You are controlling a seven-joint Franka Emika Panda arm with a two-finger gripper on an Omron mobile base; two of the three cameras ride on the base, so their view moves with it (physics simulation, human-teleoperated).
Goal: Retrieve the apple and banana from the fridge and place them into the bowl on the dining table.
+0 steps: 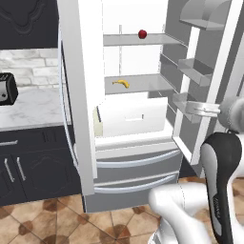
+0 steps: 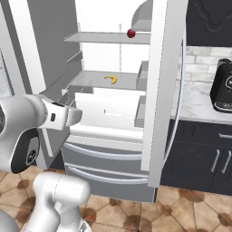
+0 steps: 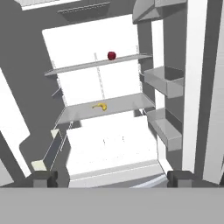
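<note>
The fridge point(image 1: 133, 162) stands with both upper doors swung wide and its white inside showing. The apple point(image 1: 142, 34) point(image 2: 131, 33) point(image 3: 111, 55) rests on the upper shelf, towards the right. One shelf lower lies the banana point(image 1: 121, 83) point(image 2: 111, 79) point(image 3: 100, 106), near the middle. My gripper point(image 1: 194, 108) point(image 2: 77, 114) point(image 3: 112, 178) hangs open in front of the fridge, well short of both shelves, with nothing between its fingers. The bowl and the dining table are out of view.
A white drawer point(image 1: 133, 116) sits under the banana's shelf. Door bins point(image 1: 193, 71) line the right door close to my hand. The left door point(image 1: 76, 95) juts out towards me. A toaster point(image 1: 7, 88) and a dark appliance point(image 2: 222, 88) stand on the flanking counters.
</note>
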